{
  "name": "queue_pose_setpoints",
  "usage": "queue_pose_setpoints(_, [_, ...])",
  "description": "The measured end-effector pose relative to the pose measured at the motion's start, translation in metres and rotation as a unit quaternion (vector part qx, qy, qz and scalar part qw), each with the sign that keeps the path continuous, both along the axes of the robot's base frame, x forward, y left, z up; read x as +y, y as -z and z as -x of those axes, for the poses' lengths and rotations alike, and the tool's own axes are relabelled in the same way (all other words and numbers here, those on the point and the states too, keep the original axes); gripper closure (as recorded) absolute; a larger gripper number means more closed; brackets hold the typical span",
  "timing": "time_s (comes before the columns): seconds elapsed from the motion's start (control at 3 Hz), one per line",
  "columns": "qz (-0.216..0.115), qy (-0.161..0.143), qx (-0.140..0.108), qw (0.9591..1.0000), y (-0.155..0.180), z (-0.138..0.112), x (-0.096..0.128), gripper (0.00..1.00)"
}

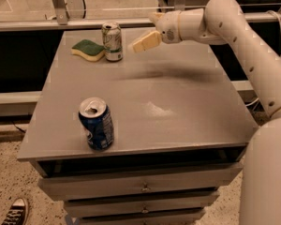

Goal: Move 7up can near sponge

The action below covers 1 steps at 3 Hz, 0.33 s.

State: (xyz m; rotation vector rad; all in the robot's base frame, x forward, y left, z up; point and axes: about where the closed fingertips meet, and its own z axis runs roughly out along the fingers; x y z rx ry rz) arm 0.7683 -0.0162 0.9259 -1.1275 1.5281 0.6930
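Note:
The 7up can stands upright at the back of the grey table, its left side right next to the sponge. The sponge lies flat with its green top up and its yellow body showing at the edge. My gripper hangs above the table just to the right of the can, apart from it. It is open and empty, with one cream finger pointing toward the can.
A dark blue soda can stands upright near the table's front left edge. Drawers sit under the tabletop. A rail and glass partition run behind the table. A shoe is on the floor at the lower left.

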Motion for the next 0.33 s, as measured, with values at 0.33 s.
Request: queue_pose_setpoints(0.33, [0.001, 0.007, -0.002, 1.0000, -0.0033, 0.0023, -0.0096, 0.00])
